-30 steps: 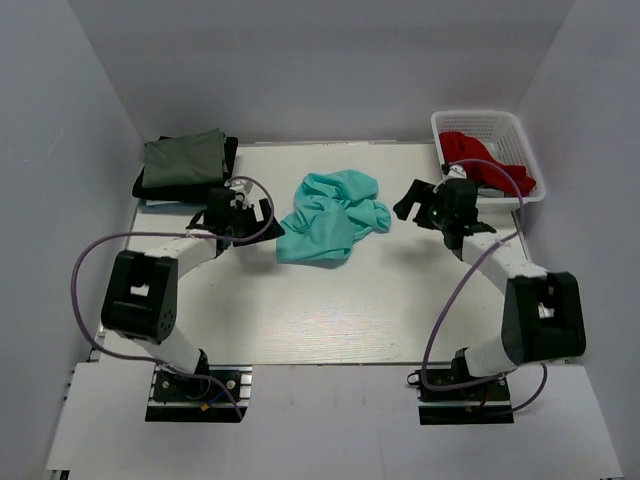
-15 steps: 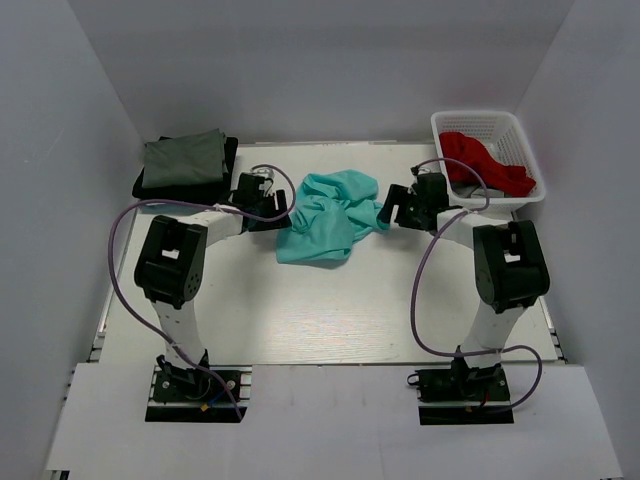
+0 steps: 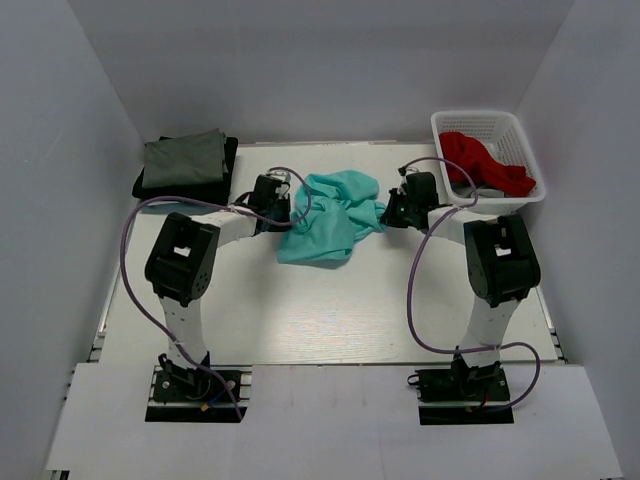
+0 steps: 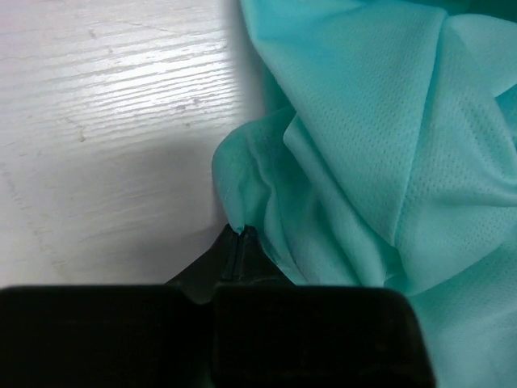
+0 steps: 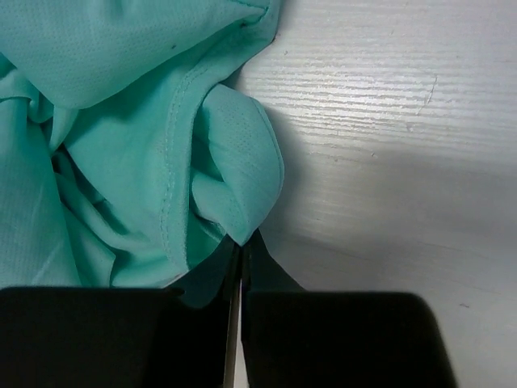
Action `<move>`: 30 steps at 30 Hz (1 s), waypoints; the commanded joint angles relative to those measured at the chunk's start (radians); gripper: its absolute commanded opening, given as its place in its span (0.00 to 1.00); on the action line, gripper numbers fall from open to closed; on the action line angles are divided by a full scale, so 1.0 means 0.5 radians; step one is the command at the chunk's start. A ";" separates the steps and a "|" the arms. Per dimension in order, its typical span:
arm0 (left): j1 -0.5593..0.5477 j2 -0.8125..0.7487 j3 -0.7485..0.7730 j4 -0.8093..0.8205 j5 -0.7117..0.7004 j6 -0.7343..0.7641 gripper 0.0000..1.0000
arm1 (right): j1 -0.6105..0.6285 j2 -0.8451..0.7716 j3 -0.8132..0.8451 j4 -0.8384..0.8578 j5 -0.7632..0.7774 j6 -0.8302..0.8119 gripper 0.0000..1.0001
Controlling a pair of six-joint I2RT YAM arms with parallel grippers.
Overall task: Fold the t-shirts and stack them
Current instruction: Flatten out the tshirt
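Teal t-shirt [image 3: 325, 222] sits pinched at opposite edges by left fingers [image 4: 228, 263] and right fingers [image 5: 262, 279].

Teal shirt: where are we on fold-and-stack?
Done: a grey-green shirt lies folded on a black shirt at the far left corner. In hand: the left gripper and right gripper are each shut on an edge of the crumpled teal t-shirt, mid-table. Left: spreading, folding and stacking it, then the red shirt in the white basket.
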 commanded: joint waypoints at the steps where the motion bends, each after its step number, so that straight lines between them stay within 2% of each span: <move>1: -0.005 -0.213 -0.010 -0.013 -0.195 -0.032 0.00 | 0.006 -0.177 0.036 0.072 0.056 -0.029 0.00; 5: -0.005 -0.605 -0.080 0.082 -0.349 -0.072 0.00 | 0.015 -0.462 -0.071 0.133 0.166 -0.035 0.00; 6: -0.005 -0.801 -0.144 0.113 -0.370 -0.072 0.00 | 0.006 -0.654 -0.093 0.149 0.191 -0.020 0.00; 9: -0.005 -1.108 -0.291 0.205 -0.474 -0.118 0.00 | 0.003 -0.971 -0.209 0.155 0.384 -0.020 0.00; 10: -0.005 -1.298 -0.322 0.205 -0.526 -0.145 0.00 | -0.003 -1.103 -0.270 0.146 0.439 -0.020 0.00; 15: -0.005 -1.823 -0.415 0.186 -0.609 -0.182 0.00 | -0.003 -1.515 -0.348 0.008 0.773 -0.032 0.00; 18: -0.005 -2.111 -0.409 0.083 -0.695 -0.207 0.00 | -0.003 -1.861 -0.332 -0.057 0.851 -0.051 0.00; 23: -0.005 -2.453 -0.286 -0.105 -0.733 -0.244 0.00 | -0.003 -2.269 -0.232 -0.176 0.909 -0.106 0.00; 27: 0.013 -2.680 -0.185 -0.218 -0.656 -0.287 0.00 | 0.000 -2.405 -0.038 -0.494 0.870 -0.137 0.00; 30: 0.041 -2.781 -0.111 -0.298 -0.631 -0.305 0.00 | 0.000 -2.490 -0.007 -0.548 0.799 -0.143 0.00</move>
